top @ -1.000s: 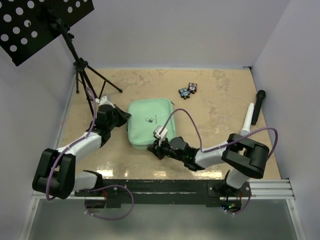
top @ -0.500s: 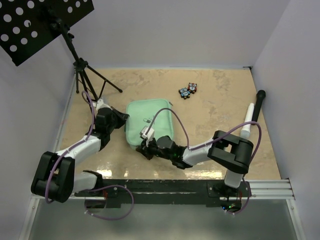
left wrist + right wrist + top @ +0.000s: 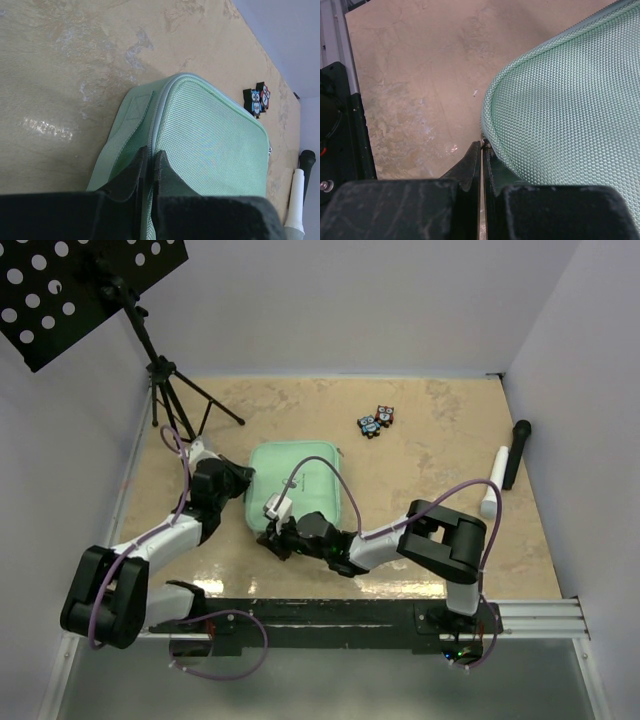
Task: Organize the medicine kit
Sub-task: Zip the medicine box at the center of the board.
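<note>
The medicine kit (image 3: 300,480) is a mint-green zip case lying closed and flat on the tan table. My left gripper (image 3: 243,483) is at its left side, shut with the kit's seam (image 3: 152,125) pinched between the fingertips (image 3: 150,152). My right gripper (image 3: 268,537) is low at the kit's near-left corner (image 3: 492,105). It is shut, with a small metal zipper pull (image 3: 484,142) just showing at its fingertips (image 3: 483,146). The woven lid (image 3: 570,90) fills the right part of the right wrist view.
Two small owl-print items (image 3: 377,420) lie beyond the kit at the back. A white stick (image 3: 505,465) and a black microphone lie near the right wall. A tripod music stand (image 3: 165,380) occupies the back left corner. The arms' base rail (image 3: 330,610) runs along the near edge.
My right gripper has slid left along the kit's near edge to its near-left corner. The kit has shifted slightly left. The left gripper has kept its grip.
</note>
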Robot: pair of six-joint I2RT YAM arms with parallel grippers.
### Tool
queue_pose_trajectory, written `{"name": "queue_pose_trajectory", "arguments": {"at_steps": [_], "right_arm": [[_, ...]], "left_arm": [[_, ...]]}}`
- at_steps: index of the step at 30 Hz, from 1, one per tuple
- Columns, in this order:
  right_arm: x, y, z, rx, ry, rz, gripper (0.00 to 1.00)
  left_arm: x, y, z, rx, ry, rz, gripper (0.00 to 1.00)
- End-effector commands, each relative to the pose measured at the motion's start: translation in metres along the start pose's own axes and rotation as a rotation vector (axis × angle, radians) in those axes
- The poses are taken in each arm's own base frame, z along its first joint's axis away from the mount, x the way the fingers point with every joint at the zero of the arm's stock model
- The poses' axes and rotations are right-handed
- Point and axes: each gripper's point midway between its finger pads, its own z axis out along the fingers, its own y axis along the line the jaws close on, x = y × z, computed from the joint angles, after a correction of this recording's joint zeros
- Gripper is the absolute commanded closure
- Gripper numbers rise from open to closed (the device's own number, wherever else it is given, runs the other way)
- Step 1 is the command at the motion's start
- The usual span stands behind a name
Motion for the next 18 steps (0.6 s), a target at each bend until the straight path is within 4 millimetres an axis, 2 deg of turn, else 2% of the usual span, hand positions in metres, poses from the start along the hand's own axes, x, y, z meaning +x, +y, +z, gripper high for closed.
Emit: {"name": "queue_pose_trajectory", "arguments": {"at_steps": [1,5,9,13,15,18], "right_arm": [[-0.032,0.011,-0.005,-0.026,-0.092,-0.016,1.00],[-0.031,-0.004,-0.028,0.025,-0.094,-0.014,1.00],[-0.029,-0.015,-0.047,0.060,-0.092,-0.006,1.00],[-0.019,-0.027,-0.068,0.098,-0.081,0.023,1.00],[-0.021,-0.035,-0.079,0.117,-0.099,0.048,1.00],[-0.021,-0.049,-0.094,0.149,-0.117,0.087,1.00]], "left_arm": [[0.020,0.010,-0.008,-0.028,0.055,-0.023,1.00],[0.013,0.001,-0.009,0.001,0.050,0.006,0.98],[0.001,-0.007,-0.009,0.008,0.050,0.072,0.61],[-0.021,-0.023,-0.011,0.024,0.028,0.138,0.45],[-0.030,-0.028,-0.011,0.033,0.021,0.163,0.36],[-0.036,-0.032,-0.007,0.047,0.031,0.189,0.29]]}}
